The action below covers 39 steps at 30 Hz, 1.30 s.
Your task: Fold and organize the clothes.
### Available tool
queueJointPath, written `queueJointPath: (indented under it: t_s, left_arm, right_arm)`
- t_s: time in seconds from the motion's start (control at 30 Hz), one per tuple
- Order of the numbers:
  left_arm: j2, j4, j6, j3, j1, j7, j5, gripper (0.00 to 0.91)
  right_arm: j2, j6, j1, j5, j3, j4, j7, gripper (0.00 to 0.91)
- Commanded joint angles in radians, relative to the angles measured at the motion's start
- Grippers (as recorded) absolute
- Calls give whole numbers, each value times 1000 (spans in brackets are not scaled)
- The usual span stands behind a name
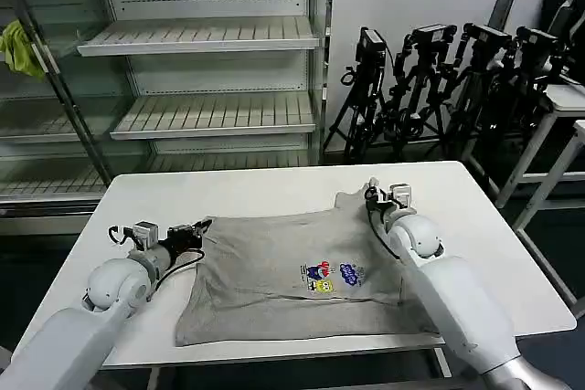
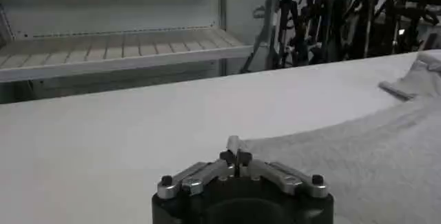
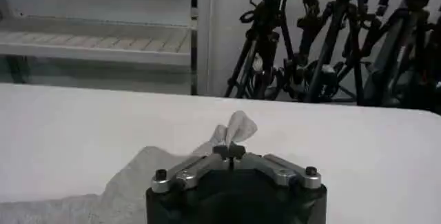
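- White tabletop (image 1: 274,191) carries the grey shirt (image 1: 274,271), spread flat with its print up.
- Soft, light, floppy; corners seem the best holds.
- Left gripper (image 1: 197,229) fingers pinch one corner; right gripper (image 1: 370,194) fingers apparently clamp another.

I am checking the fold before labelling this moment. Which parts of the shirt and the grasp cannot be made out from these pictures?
- Head view: the right arm covers the near right corner of the grey shirt.
- Head view: the chest print is too small to read.
- Left wrist view: the left gripper body hides how much cloth is pinched.
- Right wrist view: the right gripper body hides the cloth below the tuft.
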<state>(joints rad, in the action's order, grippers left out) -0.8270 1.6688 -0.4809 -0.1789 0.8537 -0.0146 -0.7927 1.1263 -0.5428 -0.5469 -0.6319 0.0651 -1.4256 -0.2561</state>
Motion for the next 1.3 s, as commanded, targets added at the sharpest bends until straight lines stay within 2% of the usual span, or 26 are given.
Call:
queueJointPath:
  t_s: [0.03,0.27,0.6,0.9,1.3]
  left_arm:
    - [28,113,18,-82,87,-1,-9,40]
    - [83,241,19,-182,223,-1,-31,40]
    - [149,373,19,-314,444,3,-34,40]
    - [133,427,21,-318,542,4,8,40]
    - [103,436,31,-305,572,8,33,40]
  right_arm:
    - [-80,-4,-111,-47,36,-216,-23,0]
    - [-160,-16,-261,-69,110,-412,-37,0]
    - [-267,-15,-485,-72,210,-593,-31,0]
    - [-367,-16,-602,-67,245,-698,-39,0]
    - [-409,-19,-644,-65,264,-727,-54,0]
